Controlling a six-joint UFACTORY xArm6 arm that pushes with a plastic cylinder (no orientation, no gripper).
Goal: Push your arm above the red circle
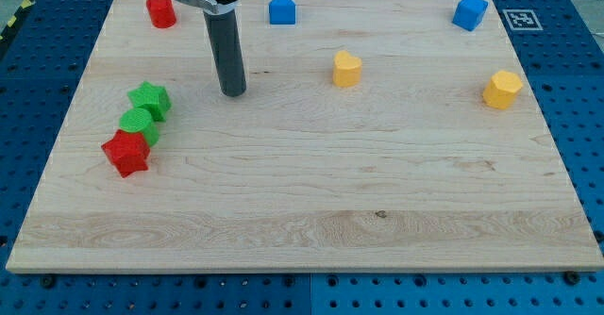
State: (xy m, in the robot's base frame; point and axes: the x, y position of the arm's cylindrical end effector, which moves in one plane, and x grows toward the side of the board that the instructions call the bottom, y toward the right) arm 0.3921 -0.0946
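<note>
The red circle block [160, 10] stands near the top left corner of the wooden board [302, 211]. My rod comes down from the view's top, and my tip [233, 92] rests on the board, to the right of and below the red circle, clear of it. A green star block [149, 99] lies to the left of my tip. A green round block [139, 124] touches it from below. A red star block [125, 153] sits just below that.
A blue house-shaped block [282, 8] is at the top centre. A blue cube [469, 12] is at the top right. A yellow heart block [346, 69] is right of my tip. A yellow hexagon block [502, 89] is near the right edge.
</note>
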